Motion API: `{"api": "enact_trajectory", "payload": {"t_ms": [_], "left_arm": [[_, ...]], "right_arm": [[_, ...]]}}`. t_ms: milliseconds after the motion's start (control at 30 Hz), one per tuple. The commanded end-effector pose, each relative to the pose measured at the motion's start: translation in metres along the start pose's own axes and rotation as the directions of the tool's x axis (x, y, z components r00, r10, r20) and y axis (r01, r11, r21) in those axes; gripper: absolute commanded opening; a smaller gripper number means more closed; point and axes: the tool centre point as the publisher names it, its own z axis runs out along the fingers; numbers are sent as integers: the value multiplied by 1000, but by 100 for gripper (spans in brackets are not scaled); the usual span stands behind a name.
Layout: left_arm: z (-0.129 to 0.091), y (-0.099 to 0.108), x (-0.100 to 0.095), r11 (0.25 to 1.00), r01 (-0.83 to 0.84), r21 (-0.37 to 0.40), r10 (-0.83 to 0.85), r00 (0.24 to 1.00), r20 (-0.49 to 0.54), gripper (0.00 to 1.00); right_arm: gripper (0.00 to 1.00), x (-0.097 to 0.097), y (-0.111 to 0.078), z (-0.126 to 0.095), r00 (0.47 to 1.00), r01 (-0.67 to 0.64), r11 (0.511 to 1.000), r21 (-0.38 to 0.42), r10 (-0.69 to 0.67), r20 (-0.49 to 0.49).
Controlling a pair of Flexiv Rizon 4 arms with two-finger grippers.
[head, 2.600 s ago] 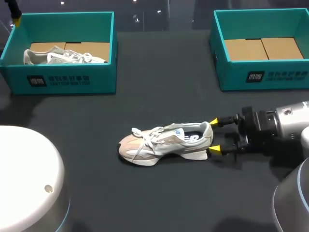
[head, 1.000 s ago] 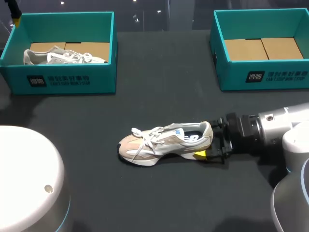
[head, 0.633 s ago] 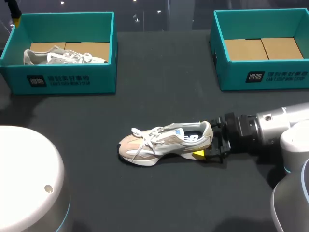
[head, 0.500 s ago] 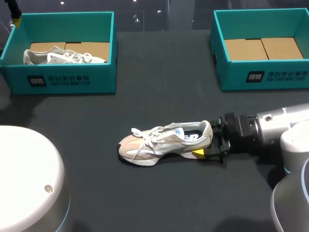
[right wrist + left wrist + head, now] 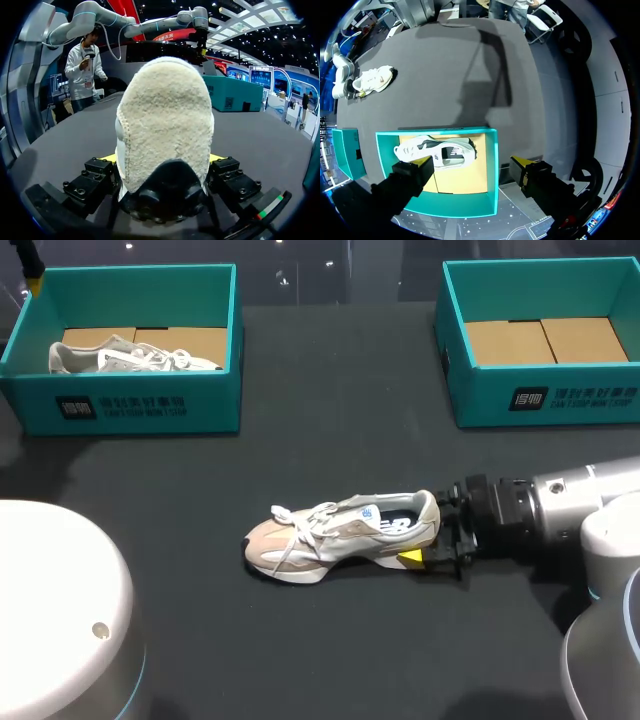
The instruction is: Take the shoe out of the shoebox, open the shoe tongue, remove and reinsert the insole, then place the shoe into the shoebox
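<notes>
At mid-table, toward the near right, the shoe [image 5: 345, 535] lay on its sole, toe to the left, with my right gripper [image 5: 425, 531] clamped on its heel, one finger at each side. Bare table [image 5: 330, 440] surrounded the shoe. The left shoebox [image 5: 130, 405], holding a second shoe [image 5: 130, 355], and the right shoebox [image 5: 545, 395] stood at the far corners, well apart from it. My left gripper [image 5: 472, 161] hung over the left shoebox, fingers apart.
</notes>
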Motion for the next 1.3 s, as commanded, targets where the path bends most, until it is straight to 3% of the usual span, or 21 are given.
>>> {"api": "enact_trajectory", "payload": {"t_ms": [33, 467, 600, 667, 800, 967, 1033, 1200, 1233, 1267, 1300], "left_arm": [[-1, -1, 0, 1000, -1, -1, 1, 1000, -2, 100], [-1, -1, 0, 1000, -1, -1, 1, 1000, -2, 100], [-4, -28, -22, 997, 60, -41, -60, 998, -16, 100], [-8, -37, -31, 990, 144, -4, -144, 990, -5, 100], [-15, -64, -57, 916, 400, 36, -399, 917, -25, 100], [-15, -95, -95, 730, 674, 113, -670, 738, -76, 100], [-12, -104, -110, 665, 727, 173, -721, 685, -104, 100], [-5, -126, -144, 518, 831, 201, -838, 541, -73, 100], [-5, -129, -149, 514, 832, 208, -840, 538, -77, 100], [-7, -136, -158, 564, 814, 139, -818, 574, -38, 100], [-7, -136, -158, 564, 814, 139, -818, 574, -38, 100]], "right_arm": [[0, 2, 1, 0, 1000, 0, 1000, 4, 0, 2], [0, 2, 1, 0, 1000, 0, 1000, 4, 0, 2], [0, 2, 1, 0, 1000, 0, 1000, 4, 0, 2], [0, 2, 1, 0, 1000, 0, 1000, 4, 0, 2], [0, 2, 1, 0, 1000, 0, 1000, 4, 0, 2], [0, 2, 1, 0, 1000, 0, 1000, 4, 0, 2], [0, 2, 1, 0, 1000, 0, 1000, 4, 0, 2], [0, 2, 1, 0, 1000, 0, 1000, 4, 0, 2], [0, 2, 1, 0, 1000, 0, 1000, 4, 0, 2], [0, 2, 1, 0, 1000, 0, 1000, 4, 0, 2], [0, 2, 1, 0, 1000, 0, 1000, 4, 0, 2]]}}
